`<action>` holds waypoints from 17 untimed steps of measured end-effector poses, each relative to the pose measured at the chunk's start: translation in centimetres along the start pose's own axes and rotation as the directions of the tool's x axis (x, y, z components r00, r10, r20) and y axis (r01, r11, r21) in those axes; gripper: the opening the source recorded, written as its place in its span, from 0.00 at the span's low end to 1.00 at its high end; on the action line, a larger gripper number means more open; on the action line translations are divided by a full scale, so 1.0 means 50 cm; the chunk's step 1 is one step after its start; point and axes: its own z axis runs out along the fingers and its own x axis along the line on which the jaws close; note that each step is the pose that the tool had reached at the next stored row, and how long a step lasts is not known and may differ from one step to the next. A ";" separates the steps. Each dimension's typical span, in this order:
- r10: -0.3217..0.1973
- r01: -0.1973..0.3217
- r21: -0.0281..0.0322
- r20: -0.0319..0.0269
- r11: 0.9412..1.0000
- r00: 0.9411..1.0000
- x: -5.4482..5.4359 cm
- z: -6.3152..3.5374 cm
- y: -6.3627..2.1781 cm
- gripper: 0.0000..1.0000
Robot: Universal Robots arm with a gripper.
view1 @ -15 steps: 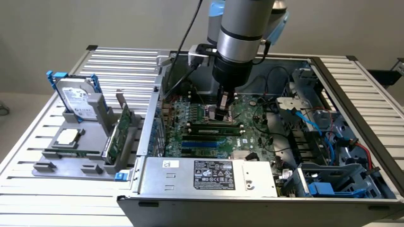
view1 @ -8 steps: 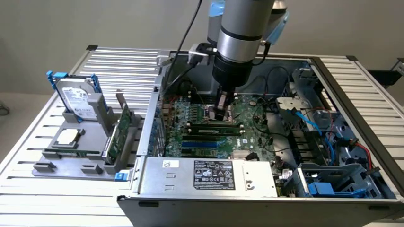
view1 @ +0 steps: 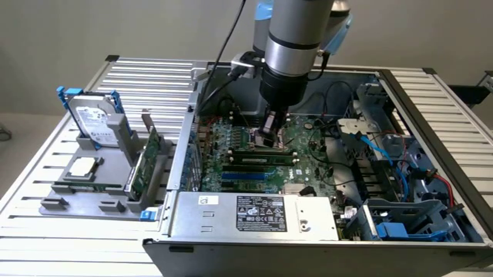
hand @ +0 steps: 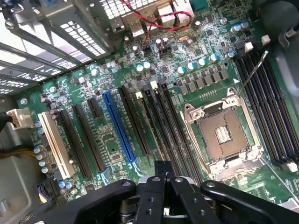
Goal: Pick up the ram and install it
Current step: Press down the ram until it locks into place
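The ram, a narrow green stick with dark chips, lies along a memory slot on the motherboard inside the open computer case. My gripper hangs straight down over the motherboard. It holds nothing. In the wrist view my gripper is shut, its black fingers pressed together just above the black memory slots beside the empty CPU socket.
A grey tray at the exterior view's left holds a silver hard drive with blue rails, a wide green expansion card and a small square chip. The power supply, drive cages and cables crowd the case.
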 end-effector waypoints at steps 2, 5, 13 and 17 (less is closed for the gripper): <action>0.022 -0.022 0.005 0.004 1.000 1.000 0.000 0.000 0.000 0.11; 0.054 -0.055 0.014 0.009 0.998 0.998 0.000 0.000 0.000 0.11; 0.141 -0.142 0.031 0.024 0.989 0.990 -0.001 0.001 0.000 0.11; 0.185 -0.186 0.036 0.030 0.982 0.982 -0.001 0.002 0.000 0.11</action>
